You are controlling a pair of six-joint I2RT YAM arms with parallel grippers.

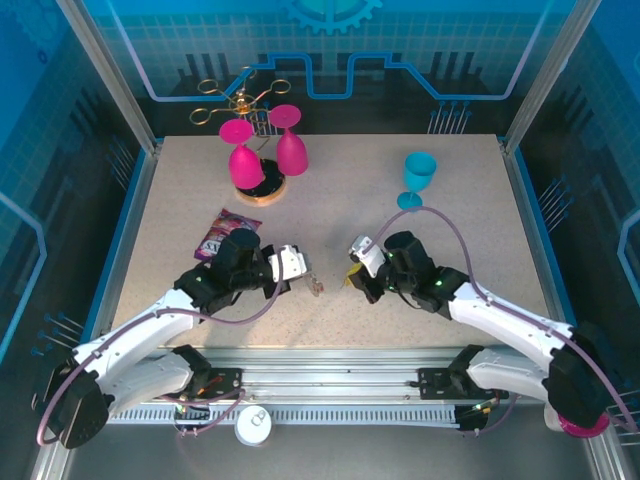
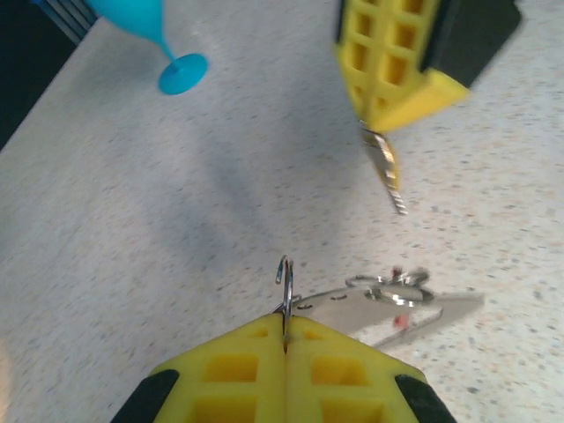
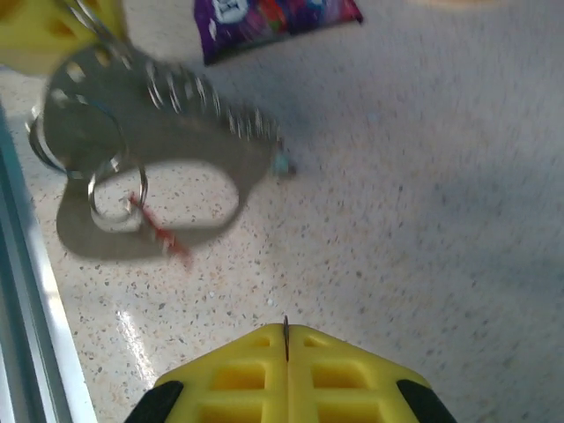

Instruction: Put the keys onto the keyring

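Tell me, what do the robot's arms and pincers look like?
The left arm and right arm: white shells, black joints, a mauve cable looping off each. The left pincer and right pincer: blocky yellow fingers with square pockets, black at the sides.

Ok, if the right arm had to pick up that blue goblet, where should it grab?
Probably the stem of the blue goblet, just above its foot, coming in level from the near side. It stands upright, and the bowl widens above the stem, so closed fingers would catch under it. The right gripper is shut on a key.
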